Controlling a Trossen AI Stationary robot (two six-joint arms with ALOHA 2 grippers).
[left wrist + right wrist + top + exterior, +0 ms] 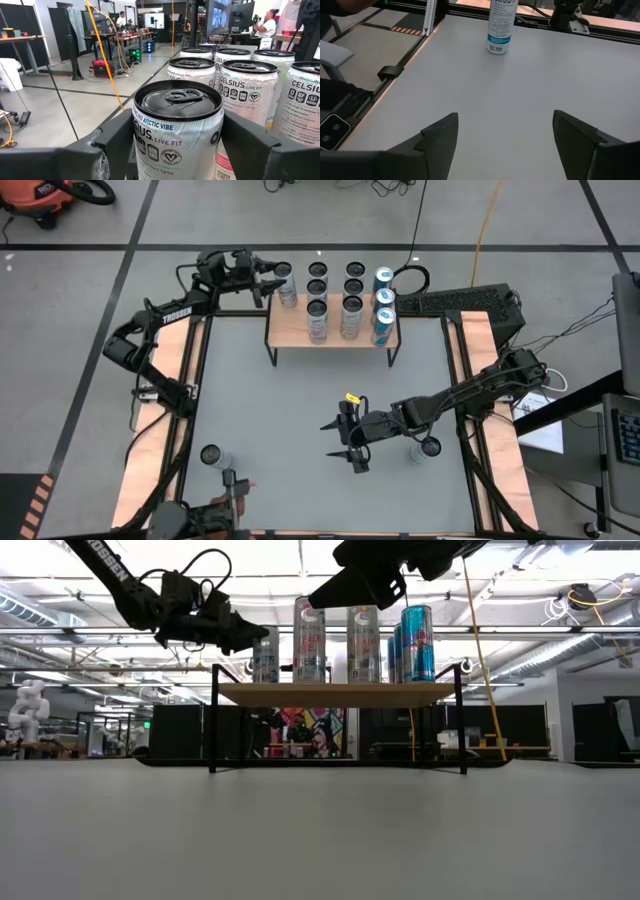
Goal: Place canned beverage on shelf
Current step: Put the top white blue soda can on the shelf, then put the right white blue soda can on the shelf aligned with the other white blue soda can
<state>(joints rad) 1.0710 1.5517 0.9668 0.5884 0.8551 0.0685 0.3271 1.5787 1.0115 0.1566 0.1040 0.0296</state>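
The shelf (pixel 290 332), a light wood plank on black legs, stands at the table's far side and carries several cans. My left gripper (pixel 274 280) is at the shelf's left end, open around a white can (pixel 177 130) that stands upright on the plank; it also shows in the low view (pixel 265 655). My right gripper (pixel 338 440) hangs open and empty over the table's middle, pointing toward the left edge. Another white can (pixel 211 454) stands upright on the table near the front left; the right wrist view shows it too (pixel 501 25). My left gripper is open around the white can's side wall (pixel 150 145), one finger (pixel 112 145) on each side, just below the can's top. The fingers come level from the table's left side. The can stands upright with its bottom on the shelf's left end.
Several more white cans (pixel 317 308) stand in rows on the shelf, with blue cans (pixel 383 312) at its right end. Bare grey table (pixel 290 405) lies between the shelf and my right gripper. Wooden side rails (pixel 165 420) run along the table's left and right edges.
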